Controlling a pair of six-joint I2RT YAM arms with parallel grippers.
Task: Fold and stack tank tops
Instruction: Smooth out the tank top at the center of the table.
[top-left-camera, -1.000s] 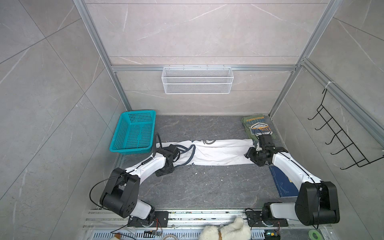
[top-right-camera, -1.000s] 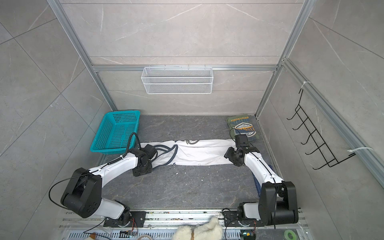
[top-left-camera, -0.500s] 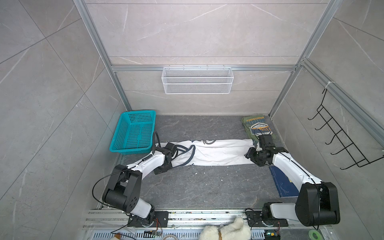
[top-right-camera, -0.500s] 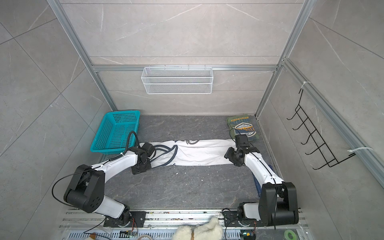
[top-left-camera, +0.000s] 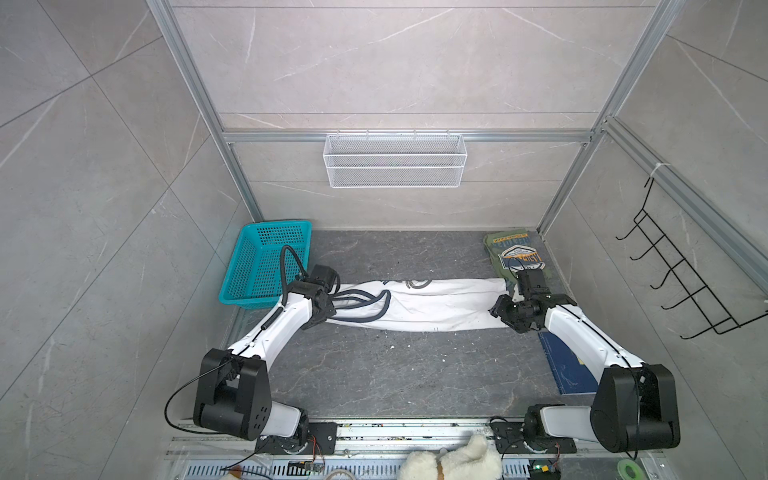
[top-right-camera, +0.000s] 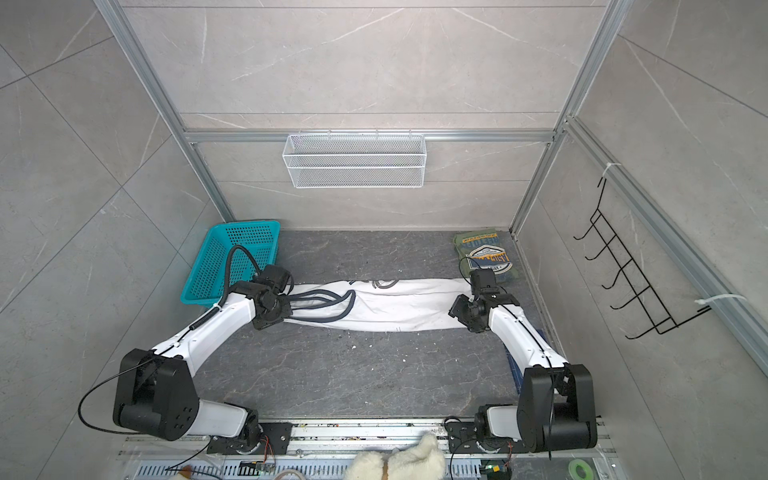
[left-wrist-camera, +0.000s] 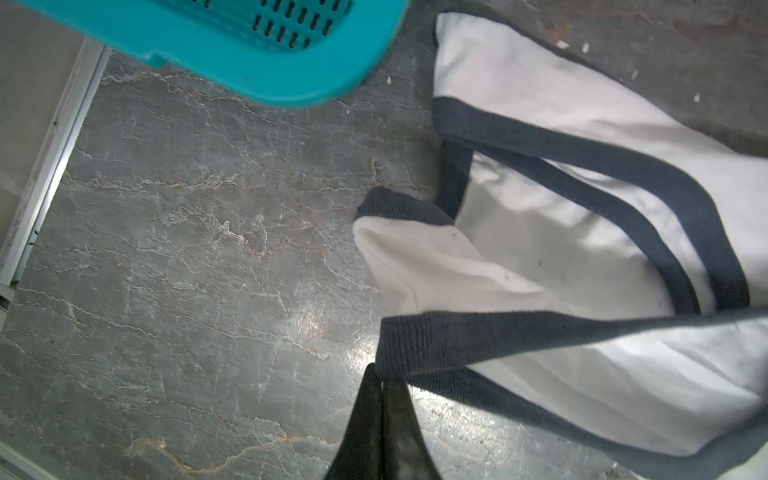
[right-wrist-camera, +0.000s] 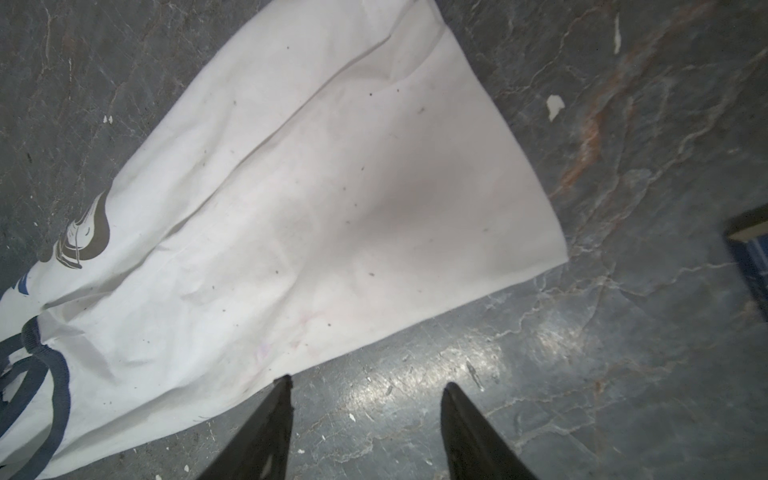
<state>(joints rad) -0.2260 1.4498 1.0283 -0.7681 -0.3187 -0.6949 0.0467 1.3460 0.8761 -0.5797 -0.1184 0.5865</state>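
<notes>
near the front rail, a flat dark blue board (top-left-camera: 561, 365) lies partly under the right arm. past it, the left fingers (left-wrist-camera: 365, 428) are pressed fully together on the ribbed navy strap trim of the white cloth tank top (top-left-camera: 436, 303). this top lies as a long, lengthwise-folded strip across the middle of the grey stone-look bench (top-left-camera: 395, 374). the right fingers (right-wrist-camera: 270, 428) stand well apart and hold nothing, with one tip just at the hem edge.

the pinch looks thin. it may catch only one strap layer, so a lift could peel the fold open. if the left pulls before the right takes the hem, the strip likely drags and bunches. the right may also close on bare bench.

farther back, the teal plastic mesh basket (top-left-camera: 266, 266) sits close to the left wrist. the folded olive green tank top (top-left-camera: 515, 253) lies just behind the right wrist. a wide swing could knock either.
</notes>
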